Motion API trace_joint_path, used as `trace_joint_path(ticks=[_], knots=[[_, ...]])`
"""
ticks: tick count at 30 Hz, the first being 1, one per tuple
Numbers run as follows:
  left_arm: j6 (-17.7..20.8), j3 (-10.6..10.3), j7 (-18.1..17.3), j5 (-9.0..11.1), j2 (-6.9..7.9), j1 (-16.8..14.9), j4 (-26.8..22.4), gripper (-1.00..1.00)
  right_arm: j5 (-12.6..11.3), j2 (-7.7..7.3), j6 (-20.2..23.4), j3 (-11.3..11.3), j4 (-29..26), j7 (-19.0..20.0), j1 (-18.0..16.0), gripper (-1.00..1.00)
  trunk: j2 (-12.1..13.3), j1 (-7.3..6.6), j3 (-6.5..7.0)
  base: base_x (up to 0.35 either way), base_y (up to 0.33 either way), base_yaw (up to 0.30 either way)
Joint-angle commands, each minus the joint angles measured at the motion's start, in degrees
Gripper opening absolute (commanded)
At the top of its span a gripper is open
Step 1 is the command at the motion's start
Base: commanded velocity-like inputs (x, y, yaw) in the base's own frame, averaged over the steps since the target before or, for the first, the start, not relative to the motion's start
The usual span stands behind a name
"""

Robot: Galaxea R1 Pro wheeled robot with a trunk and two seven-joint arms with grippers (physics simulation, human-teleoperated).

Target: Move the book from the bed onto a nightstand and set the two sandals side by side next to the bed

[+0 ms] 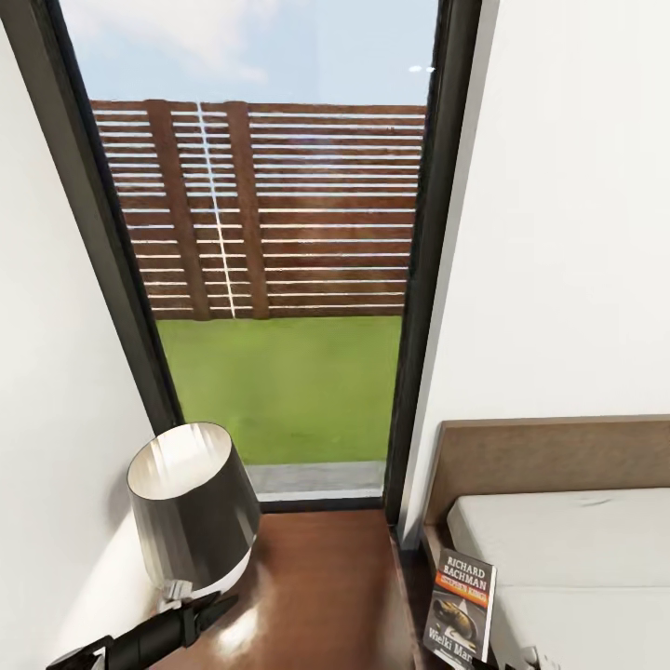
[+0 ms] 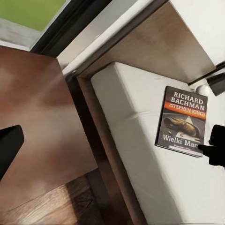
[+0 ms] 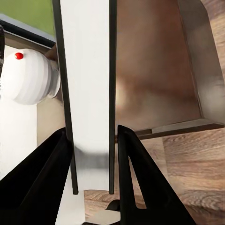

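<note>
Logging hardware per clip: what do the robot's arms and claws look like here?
Both are matte black, with no markings or cables visible. The left arm is a slim rounded tube tapering to a pointed left claw. The right claw has two broad, wedge-shaped black fingers narrowing toward their tips.

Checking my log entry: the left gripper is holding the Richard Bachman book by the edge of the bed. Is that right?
Not quite: the right gripper holds the book by the edge of the bed; the right wrist view shows its fingers either side of it. The left gripper is by the lamp.
</note>
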Motion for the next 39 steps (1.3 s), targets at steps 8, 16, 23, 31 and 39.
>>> trace_joint_path(ticks=[8, 16, 23, 31, 39], knots=[[0.4, 0.0, -0.1, -0.1, -1.63, 0.2, -0.1, 1.0, -0.4, -0.08, 9.8, -0.2, -10.3, 0.2, 0.0, -1.0, -0.1, 0.01, -0.07, 0.0, 0.0, 0.0], [0.3, 0.0, 0.0, -0.1, -1.86, 0.3, -0.1, 1.0, -0.5, 4.72, 24.3, -0.2, -16.4, -0.3, -0.4, -1.0, -0.1, 0.01, -0.07, 0.0, 0.0, 0.0], [0.3, 0.0, 0.1, -0.1, -2.76, 0.4, 0.0, 1.0, -0.5, 12.26, 25.5, -0.2, -16.8, -8.4, -0.6, -1.0, -0.1, 0.01, -0.07, 0.0, 0.0, 0.0], [0.3, 0.0, 0.1, -0.1, -3.21, 0.4, 0.0, 1.0, -0.9, 14.8, 35.3, -0.2, -20.0, -11.9, -2.1, -1.0, -0.1, 0.01, -0.07, 0.0, 0.0, 0.0], [-0.3, 0.1, 0.2, 0.0, -3.6, 0.5, 0.0, 1.0, -9.0, 15.32, 39.8, -0.3, -20.3, -11.6, -7.7, -1.0, -0.1, 0.01, -0.07, 0.0, 0.0, 0.0]])
